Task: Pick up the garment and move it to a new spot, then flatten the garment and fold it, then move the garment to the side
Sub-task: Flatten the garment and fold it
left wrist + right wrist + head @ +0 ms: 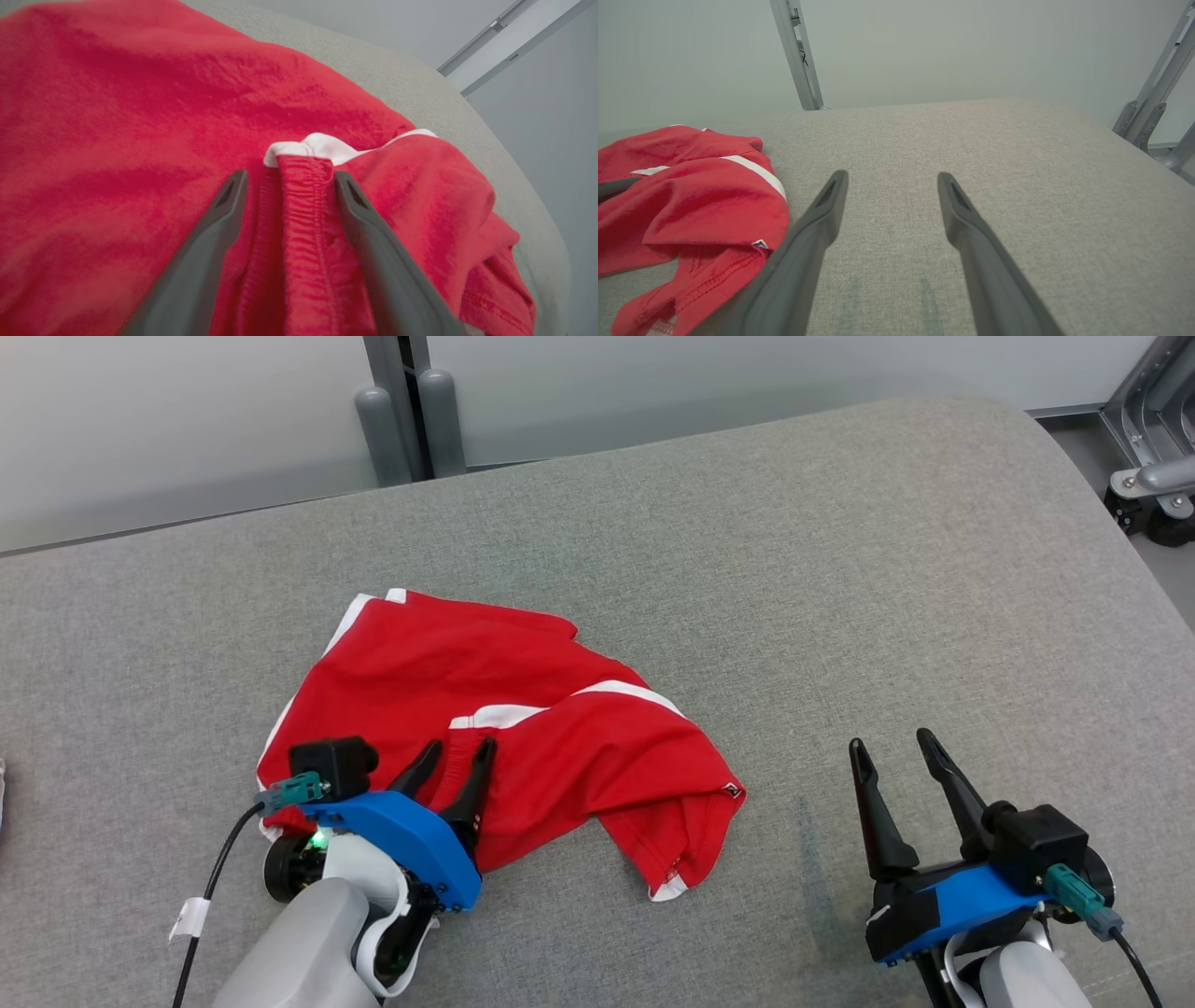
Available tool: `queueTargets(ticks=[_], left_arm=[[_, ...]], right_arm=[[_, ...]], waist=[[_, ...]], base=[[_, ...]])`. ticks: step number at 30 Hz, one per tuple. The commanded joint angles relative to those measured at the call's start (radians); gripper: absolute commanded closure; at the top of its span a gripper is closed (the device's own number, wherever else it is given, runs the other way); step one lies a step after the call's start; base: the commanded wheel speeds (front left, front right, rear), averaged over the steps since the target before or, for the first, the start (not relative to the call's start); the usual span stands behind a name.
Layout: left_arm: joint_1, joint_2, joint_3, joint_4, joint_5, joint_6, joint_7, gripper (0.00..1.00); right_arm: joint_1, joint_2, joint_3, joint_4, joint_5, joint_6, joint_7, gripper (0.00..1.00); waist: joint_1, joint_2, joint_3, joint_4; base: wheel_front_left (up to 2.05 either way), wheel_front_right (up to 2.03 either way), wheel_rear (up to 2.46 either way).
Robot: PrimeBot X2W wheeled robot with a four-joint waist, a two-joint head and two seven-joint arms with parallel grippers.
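A red garment [523,728] with white stripes lies crumpled on the grey padded surface [840,597], left of centre. My left gripper [456,754] is open, its fingers straddling a ribbed red fold near the garment's front left part. In the left wrist view that ribbed fold [299,210] runs between the two dark fingers [219,224], with a white band [322,145] just beyond their tips. My right gripper [894,747] is open over bare fabric, well to the right of the garment. The right wrist view has the garment [686,200] at its left and the gripper [892,179] over bare surface.
The padded surface [971,149] stretches wide to the right and far side. Two grey posts [411,425] stand behind its far edge. A metal frame [1153,457] sits off the far right corner. A black cable [210,887] trails from my left wrist.
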Motion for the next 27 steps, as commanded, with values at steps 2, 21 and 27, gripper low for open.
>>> queueTargets(ticks=[2,21,27], left_arm=[[-0.015,0.007,-0.023,0.001,-0.017,-0.002,0.0,0.0],[-0.003,0.015,-0.098,-0.128,0.165,-0.001,-0.201,1.0],[0.125,0.035,-0.098,-0.214,0.249,-0.002,-0.202,1.0]], right_arm=[[-0.015,-0.003,0.0,0.0,0.003,0.0,-0.003,0.0],[0.025,-0.003,-0.053,0.041,-0.012,0.0,-0.004,0.0],[0.027,-0.004,-0.037,0.069,-0.005,0.0,-0.003,0.0]], waist=[[0.0,-0.0001,-0.002,0.003],[0.0,-0.0001,-0.1,0.139],[0.0,-0.0001,-0.141,0.233]], base=[[0.0,0.0,0.0],[0.0,0.0,0.0],[0.0,0.0,0.0]])
